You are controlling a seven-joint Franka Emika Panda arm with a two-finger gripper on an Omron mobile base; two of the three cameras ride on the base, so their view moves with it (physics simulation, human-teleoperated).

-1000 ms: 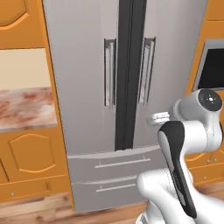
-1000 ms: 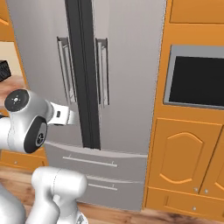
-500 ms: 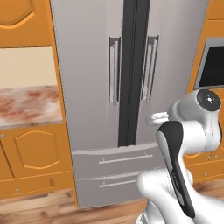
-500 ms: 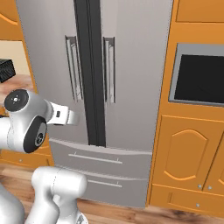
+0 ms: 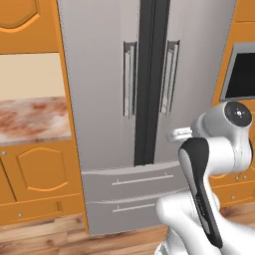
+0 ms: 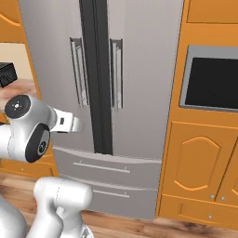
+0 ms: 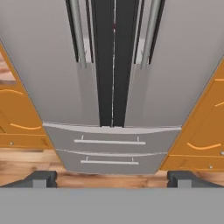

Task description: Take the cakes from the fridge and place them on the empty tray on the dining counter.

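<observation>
Dark fingertips of the gripper [image 7: 111,178] sat at the bottom of the hand view, spread wide apart w/ nothing between them. Open air lay between the hand and the fridge [image 5: 144,99]; wood floor [image 7: 26,164] ran bare up to its base.

Fridge was shut: both doors closed on the dark centre strip [image 6: 95,74], vertical bar handles [image 5: 128,79] either side of it, two bottom drawers [image 7: 109,151] closed w/ their thin rails. Cakes couldn't be seen; doors hid whatever was inside.

Orange cabinets [image 6: 197,162] butted tight against both fridge edges, so free room was only straight in front.

Left base view gave the wall counter [image 5: 30,119] w/ a mottled reddish marble top left of the fridge, its right edge touching the fridge side, cream wall above. Right base view showed a built-in dark oven window [image 6: 211,83] right of the fridge, and a small black item [image 6: 7,74] at the far left edge, too cut off to ID. Hand view looked square at the strip and drawers, handles cropped at the top.
</observation>
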